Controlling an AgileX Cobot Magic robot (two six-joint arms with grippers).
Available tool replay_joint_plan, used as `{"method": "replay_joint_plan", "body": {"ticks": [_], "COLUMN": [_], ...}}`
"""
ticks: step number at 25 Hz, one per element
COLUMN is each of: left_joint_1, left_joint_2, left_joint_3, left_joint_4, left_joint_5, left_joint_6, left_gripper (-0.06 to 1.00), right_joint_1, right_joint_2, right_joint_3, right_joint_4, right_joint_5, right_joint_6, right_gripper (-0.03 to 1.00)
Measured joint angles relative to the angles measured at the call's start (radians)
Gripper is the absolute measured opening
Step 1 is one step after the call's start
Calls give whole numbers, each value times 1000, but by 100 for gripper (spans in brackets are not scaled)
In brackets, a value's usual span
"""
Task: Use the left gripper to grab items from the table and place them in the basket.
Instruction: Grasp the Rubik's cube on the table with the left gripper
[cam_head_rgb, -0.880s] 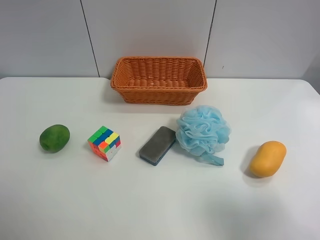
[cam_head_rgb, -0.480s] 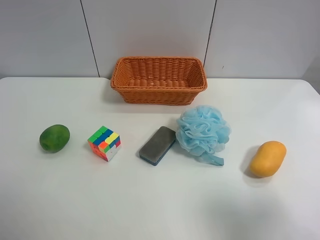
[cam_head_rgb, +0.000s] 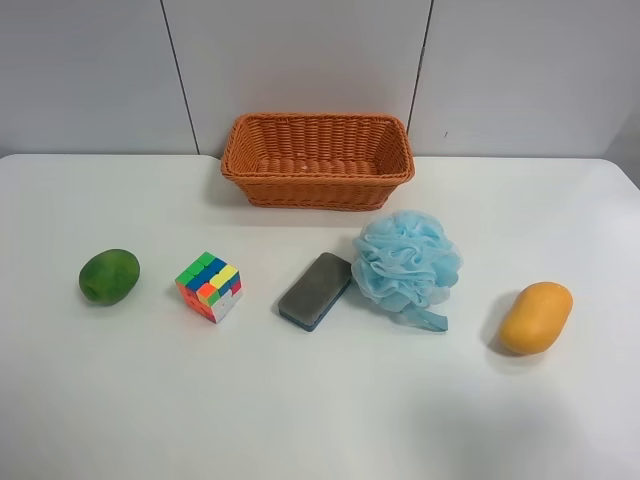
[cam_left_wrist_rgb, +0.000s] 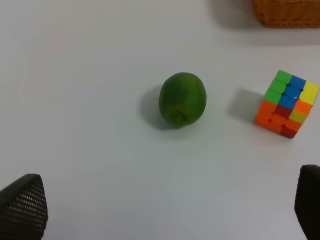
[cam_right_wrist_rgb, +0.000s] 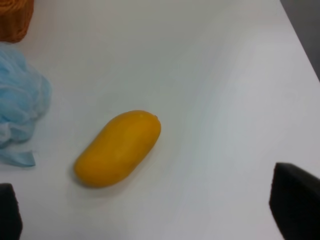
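On the white table (cam_head_rgb: 320, 400) lie a green oval fruit (cam_head_rgb: 109, 275), a puzzle cube (cam_head_rgb: 208, 286), a grey-blue sponge block (cam_head_rgb: 315, 290), a light-blue bath pouf (cam_head_rgb: 405, 264) and an orange-yellow mango (cam_head_rgb: 536, 317). The empty wicker basket (cam_head_rgb: 318, 159) stands behind them. No arm shows in the exterior view. In the left wrist view my left gripper (cam_left_wrist_rgb: 165, 210) is open and empty, fingertips (cam_left_wrist_rgb: 22, 207) wide apart, short of the green fruit (cam_left_wrist_rgb: 182, 99) and cube (cam_left_wrist_rgb: 287, 103). My right gripper (cam_right_wrist_rgb: 150, 215) is open short of the mango (cam_right_wrist_rgb: 119, 147).
The basket's corner (cam_left_wrist_rgb: 287, 12) shows in the left wrist view. The pouf (cam_right_wrist_rgb: 20, 107) and a basket corner (cam_right_wrist_rgb: 15, 17) show in the right wrist view, with the table's edge (cam_right_wrist_rgb: 300, 40) beyond the mango. A grey panelled wall stands behind the table.
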Motion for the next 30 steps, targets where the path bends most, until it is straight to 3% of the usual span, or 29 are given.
{"method": "replay_joint_plan", "body": {"ticks": [7,18,30], "left_joint_1": [0,-15,-313], "left_joint_2": [80,651,1202], "left_joint_3": [-27,-377,-555], "left_joint_4": [0,1,146], "left_joint_5": [9,77,81], "left_joint_6": [0,15,-74], "left_gripper": [99,99,99], "right_joint_1": [0,0,0], "right_joint_2": [0,0,0], "right_joint_3": [0,0,0], "right_joint_4": [0,0,0], "right_joint_5": [0,0,0], "right_joint_6": [0,0,0], "right_gripper": [99,99,99]}}
